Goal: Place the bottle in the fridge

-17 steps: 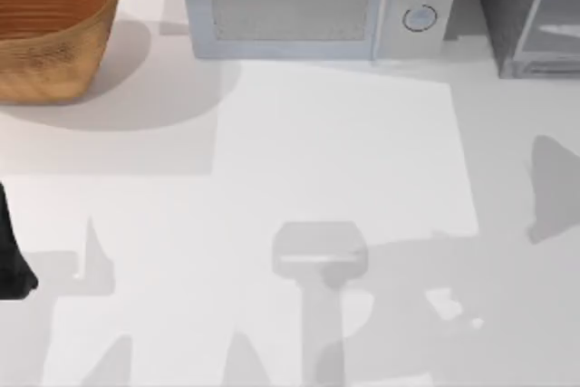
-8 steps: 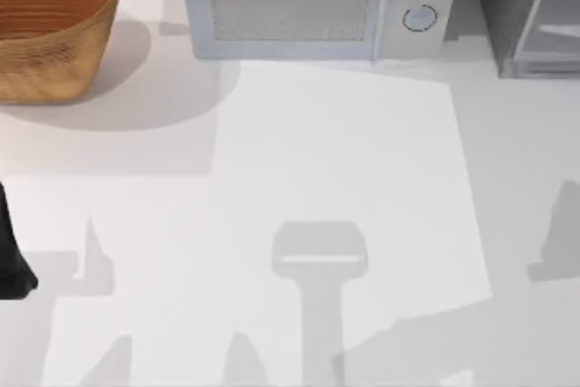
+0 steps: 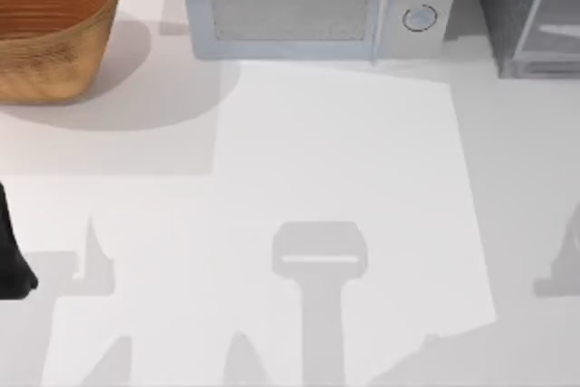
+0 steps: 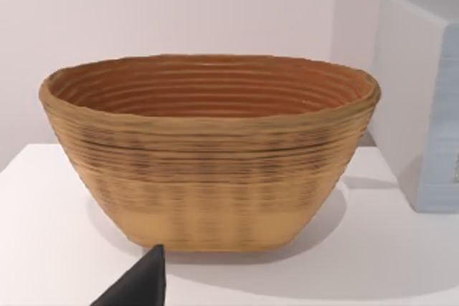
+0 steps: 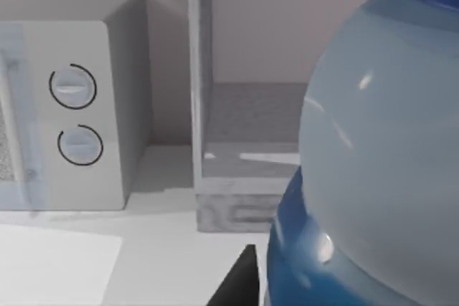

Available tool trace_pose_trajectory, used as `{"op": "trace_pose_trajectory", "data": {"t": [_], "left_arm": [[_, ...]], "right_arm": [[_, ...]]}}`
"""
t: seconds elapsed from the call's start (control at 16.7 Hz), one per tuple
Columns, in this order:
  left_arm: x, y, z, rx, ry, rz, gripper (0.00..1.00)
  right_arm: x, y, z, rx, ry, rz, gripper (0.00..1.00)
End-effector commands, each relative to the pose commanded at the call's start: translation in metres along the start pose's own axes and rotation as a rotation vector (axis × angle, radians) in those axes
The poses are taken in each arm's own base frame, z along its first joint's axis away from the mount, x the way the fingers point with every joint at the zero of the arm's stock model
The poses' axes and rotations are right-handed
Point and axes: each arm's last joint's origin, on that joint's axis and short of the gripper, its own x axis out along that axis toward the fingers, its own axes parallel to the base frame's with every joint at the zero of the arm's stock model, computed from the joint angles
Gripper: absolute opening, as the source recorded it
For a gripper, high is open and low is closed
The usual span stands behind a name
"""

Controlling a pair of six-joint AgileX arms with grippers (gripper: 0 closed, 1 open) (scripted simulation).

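The bottle (image 5: 373, 148) looms close in the right wrist view, clear with a blue band low on its body and a blue cap at the frame's upper edge. My right gripper (image 5: 358, 288) is shut on it, and one dark finger (image 5: 237, 284) shows beside its base. Beyond the bottle stands the fridge (image 5: 247, 141), dark grey, with its front open toward the bottle. The fridge (image 3: 530, 11) stands in the table's back right corner in the top view. My left gripper (image 3: 11, 265) is parked at the table's left edge.
A light-grey microwave (image 3: 313, 2) with two round knobs (image 5: 75, 116) stands just left of the fridge. A woven brown basket (image 3: 50, 24) sits at the back left, facing the left wrist camera (image 4: 208, 152). Arm shadows lie on the white table (image 3: 344, 151).
The right arm's shadows have slid toward the table's right and front edges. The left arm, basket and microwave have not moved.
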Motion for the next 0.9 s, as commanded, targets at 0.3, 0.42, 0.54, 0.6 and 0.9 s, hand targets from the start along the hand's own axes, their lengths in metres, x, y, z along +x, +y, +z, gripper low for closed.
{"op": "trace_pose_trajectory", "data": {"t": [0.3,0.42,0.54,0.6,0.9], "left_arm": [[0.000,0.000,0.000,0.000,0.000,0.000,1.00],[0.000,0.000,0.000,0.000,0.000,0.000,1.00],[0.000,0.000,0.000,0.000,0.000,0.000,1.00],[0.000,0.000,0.000,0.000,0.000,0.000,1.00],[0.000,0.000,0.000,0.000,0.000,0.000,1.00]], "right_arm": [[0.000,0.000,0.000,0.001,0.001,-0.001,0.01],[0.000,-0.001,0.011,0.002,-0.034,-0.001,0.01],[0.001,-0.002,0.029,0.002,-0.083,-0.001,0.01],[0.002,-0.002,0.040,0.001,-0.106,0.000,0.01],[0.036,-0.008,0.095,-0.013,-0.160,0.013,0.01]]}}
